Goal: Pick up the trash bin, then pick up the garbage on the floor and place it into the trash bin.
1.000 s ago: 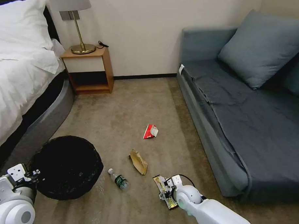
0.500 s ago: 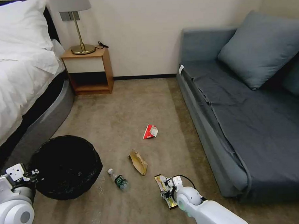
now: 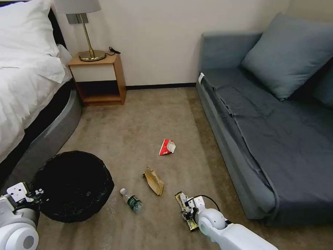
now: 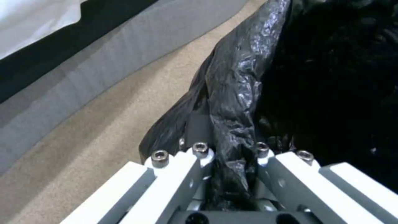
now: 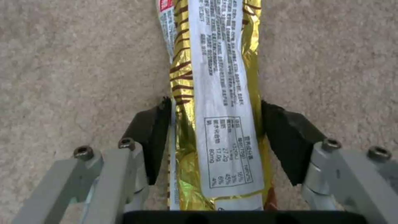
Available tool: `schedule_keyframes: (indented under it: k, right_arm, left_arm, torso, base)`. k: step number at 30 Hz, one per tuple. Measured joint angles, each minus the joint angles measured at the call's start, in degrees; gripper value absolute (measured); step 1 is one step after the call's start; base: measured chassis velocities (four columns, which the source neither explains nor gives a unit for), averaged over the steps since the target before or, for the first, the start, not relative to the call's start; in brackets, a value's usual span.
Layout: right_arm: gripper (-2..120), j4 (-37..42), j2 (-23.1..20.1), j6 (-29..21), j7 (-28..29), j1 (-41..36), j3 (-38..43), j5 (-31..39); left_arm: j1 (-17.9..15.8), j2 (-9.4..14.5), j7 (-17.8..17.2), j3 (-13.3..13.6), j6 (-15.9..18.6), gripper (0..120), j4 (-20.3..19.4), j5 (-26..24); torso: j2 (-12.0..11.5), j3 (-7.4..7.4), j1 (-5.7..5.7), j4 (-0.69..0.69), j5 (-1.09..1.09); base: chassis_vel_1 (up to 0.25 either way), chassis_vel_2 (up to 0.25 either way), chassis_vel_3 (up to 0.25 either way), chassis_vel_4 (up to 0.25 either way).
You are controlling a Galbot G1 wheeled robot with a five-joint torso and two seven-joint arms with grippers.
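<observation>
The trash bin (image 3: 72, 184), round with a wrinkly black liner, stands on the carpet at the lower left. My left gripper (image 3: 37, 192) is shut on its rim; the left wrist view shows the liner (image 4: 331, 77) pinched between the left gripper's (image 4: 228, 149) fingers. The garbage lies spread over the floor: a clear bottle (image 3: 132, 201), a tan paper scrap (image 3: 154, 181), a red-and-white packet (image 3: 167, 147) and a long gold wrapper (image 3: 184, 206). My right gripper (image 3: 189, 211) is low over the wrapper (image 5: 219, 62), open, its dark pads (image 5: 286, 137) flanking the wrapper's edges.
A bed (image 3: 23, 90) runs along the left and a grey sofa (image 3: 276, 128) along the right. A wooden nightstand (image 3: 98, 78) with a lamp (image 3: 85, 29) stands at the far wall. Open carpet (image 3: 144, 115) stretches between them.
The right gripper has edged slightly forward and right along the gold wrapper, and the wrapper's far end has turned a little to the right. The left gripper and the bin have stayed put.
</observation>
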Motion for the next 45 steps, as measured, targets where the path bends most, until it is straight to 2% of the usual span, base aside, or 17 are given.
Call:
schedule_keyframes:
  k: [6, 11, 18, 21, 22, 25, 26, 28, 31, 39, 42, 44, 45]
  right_arm:
    - [54, 1.0, -1.4, 0.0, 0.0, -0.2, 0.0, 0.0]
    - [47, 2.4, -3.1, 0.0, 0.2, -0.5, 0.0, -0.1]
    - [46, 3.1, -4.4, 0.4, 0.3, -1.0, 0.2, -0.4]
    - [32, 3.4, -5.4, 1.0, -0.2, -1.4, 0.5, -1.2]
    - [32, 3.4, -5.4, 1.0, -0.2, -1.4, 0.5, -1.2]
    - [19, 3.8, -6.0, 1.5, -0.8, -1.7, 0.7, -1.8]
    - [19, 3.8, -6.0, 1.5, -0.8, -1.7, 0.7, -1.8]
    - [8, 4.4, -6.5, 1.8, -0.9, -1.9, 0.9, -1.8]
    - [0, 4.9, -6.8, 2.0, -0.9, -2.0, 1.0, -1.8]
    - [0, 8.9, -8.7, 3.3, -1.1, -2.1, 1.6, -0.8]
    - [0, 14.0, -9.9, 4.7, -1.3, -1.5, 2.9, 1.0]
    - [0, 21.8, -11.2, 6.9, -1.5, 0.5, 3.7, 4.2]
    - [0, 21.8, -11.2, 6.9, -1.5, 0.5, 3.7, 4.2]
  left_arm:
    - [0.0, -0.1, 0.0, 0.3, 0.0, 3, 0.0, 0.1]
    - [0.0, -0.1, 0.0, 0.5, 0.0, 3, 0.0, 0.2]
    - [0.0, -0.3, 0.0, 0.6, -0.1, 3, -0.1, 0.5]
    - [-0.1, -0.3, 0.0, 0.9, -0.1, 3, -0.1, 0.6]
    - [-0.1, -0.3, 0.0, 0.9, -0.1, 3, -0.1, 0.6]
    - [-0.1, -0.4, 0.0, 1.2, -0.1, 3, -0.1, 0.9]
    - [-0.1, -0.4, 0.0, 1.2, -0.1, 3, -0.1, 0.9]
    - [-0.2, -0.4, 0.0, 1.3, -0.1, 3, -0.1, 1.0]
    - [-0.2, -0.4, 0.0, 1.3, -0.1, 3, -0.1, 1.0]
    - [-0.1, -0.2, 0.0, 1.3, -0.1, 3, -0.1, 1.0]
    - [-0.1, -0.1, 0.0, 1.5, -0.1, 3, -0.1, 0.9]
    - [-0.3, -0.1, 0.1, 2.2, -0.1, 3, -0.1, 1.0]
    - [-0.3, -0.1, 0.1, 2.2, -0.1, 3, -0.1, 1.0]
  torso:
    - [0.0, 0.02, 0.01, 0.02, 0.02]
    - [0.0, 0.02, 0.01, -0.06, -0.05]
    - [0.0, 0.02, 0.01, -0.04, -0.05]
    - [0.0, 0.02, 0.01, -0.05, -0.06]
    - [0.0, 0.02, 0.01, -0.05, -0.06]
    - [0.0, 0.02, 0.01, -0.06, -0.07]
    - [0.0, 0.02, 0.01, -0.06, -0.07]
    - [0.0, 0.01, 0.01, -0.05, -0.07]
    - [0.0, 0.01, 0.01, -0.05, -0.05]
    - [0.0, 0.01, 0.01, -0.04, -0.05]
    - [0.0, 0.01, 0.01, -0.05, -0.04]
    - [0.0, 0.01, 0.01, -0.04, -0.06]
    - [0.0, 0.01, 0.01, -0.04, -0.06]
  base:
    - [0.0, 0.0, 0.0, 0.0]
    - [0.0, 0.0, 0.0, 0.0]
    - [0.0, 0.0, 0.0, 0.0]
    - [0.0, 0.0, 0.0, 0.0]
    - [0.0, 0.0, 0.0, 0.0]
    - [0.0, 0.0, 0.0, 0.0]
    - [0.0, 0.0, 0.0, 0.0]
    - [0.0, 0.0, 0.0, 0.0]
    - [0.0, 0.0, 0.0, 0.0]
    - [0.0, 0.0, 0.0, 0.0]
    - [0.0, 0.0, 0.0, 0.0]
    - [0.0, 0.0, 0.0, 0.0]
    - [0.0, 0.0, 0.0, 0.0]
